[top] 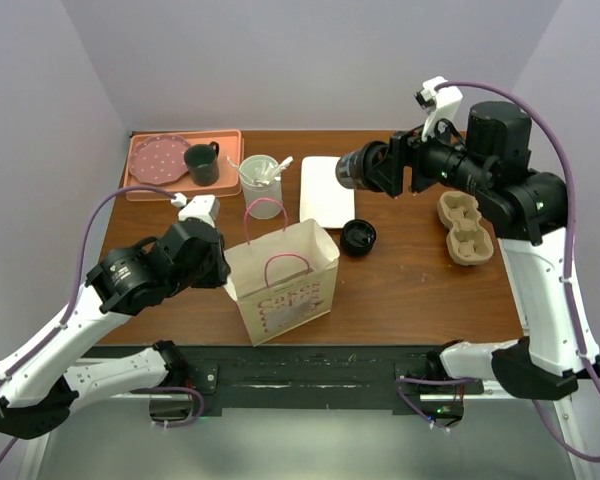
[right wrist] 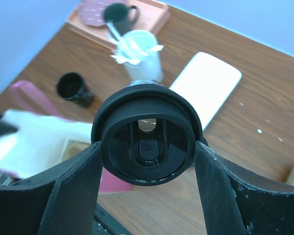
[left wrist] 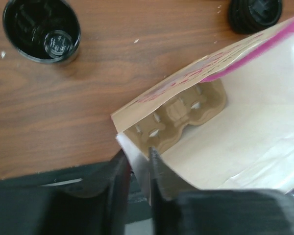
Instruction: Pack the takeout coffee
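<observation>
- Left tool [left wrist: 137, 169] is pinched shut on a corner of the paper bag's [top: 283, 280] rim.
- The bag stands open on the surface [top: 410, 290], with a cardboard cup carrier [left wrist: 181, 115] lying inside.
- Right tool [right wrist: 147, 147] clamps a black coffee cup [top: 352, 168] sideways, aloft beyond the bag, near the white tray [top: 326, 195].
- A loose black lid [top: 359, 236] sits just right of the bag.

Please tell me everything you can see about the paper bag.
The paper bag is brown paper with pink print and two pink handles, white inside. It stands upright and open on the table near the front edge. A cardboard cup tray lies inside. The left pincer pinches its rim at one corner.
</observation>
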Available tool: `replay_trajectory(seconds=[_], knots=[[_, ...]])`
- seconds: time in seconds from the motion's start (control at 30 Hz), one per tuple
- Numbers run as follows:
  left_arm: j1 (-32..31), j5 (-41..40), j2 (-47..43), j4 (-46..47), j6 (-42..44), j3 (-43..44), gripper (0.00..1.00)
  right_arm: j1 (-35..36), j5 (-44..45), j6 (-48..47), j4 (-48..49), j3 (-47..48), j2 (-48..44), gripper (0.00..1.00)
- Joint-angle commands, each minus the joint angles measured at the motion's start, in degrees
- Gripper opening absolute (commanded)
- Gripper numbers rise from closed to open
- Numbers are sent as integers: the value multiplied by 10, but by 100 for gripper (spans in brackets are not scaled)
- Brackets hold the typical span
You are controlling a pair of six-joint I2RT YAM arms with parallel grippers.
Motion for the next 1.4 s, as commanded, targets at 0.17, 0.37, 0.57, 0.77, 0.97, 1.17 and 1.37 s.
replay_trajectory(seconds=[0.17,0.37,0.57,0.77,0.97,1.17,1.37], knots=[[-2,11,2,200,147,0,0,22,-144,-18,51,-56,-64,51],[2,11,-3,255,188,-24,0,23,-179,-30,55,-68,-105,52],[16,34,45,211,182,15,0,22,-185,-30,56,-33,-117,52],[24,55,100,159,160,70,0,22,-262,15,112,-43,-112,51],[39,73,115,159,143,92,0,27,-270,14,105,-31,-105,50],[47,94,122,167,127,96,0,100,-220,-13,47,-36,-85,49],[54,93,108,170,122,86,0,187,-103,-54,-9,-21,-54,46]])
